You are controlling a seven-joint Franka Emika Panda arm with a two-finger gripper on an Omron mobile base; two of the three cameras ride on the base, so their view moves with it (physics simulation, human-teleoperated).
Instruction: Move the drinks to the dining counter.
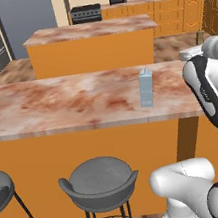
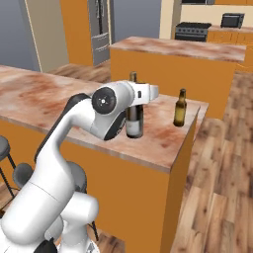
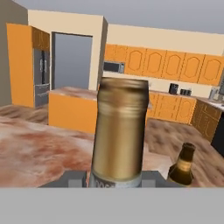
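My gripper is shut on the upper part of the dark wine bottle, which stands upright on the dining counter near its right end. In the hand view the bottle's gold-capped neck rises close between the fingertips. To its right on the same top stands the small brown beer bottle, apart from the gripper and also visible low right in the hand view. The pale blue-grey carton stands upright on the counter, left of my arm.
Grey bar stools stand below the counter's near side. Past it stands the shorter island, then the stove and cabinets along the back wall. The counter's right end drops off just beyond the beer bottle.
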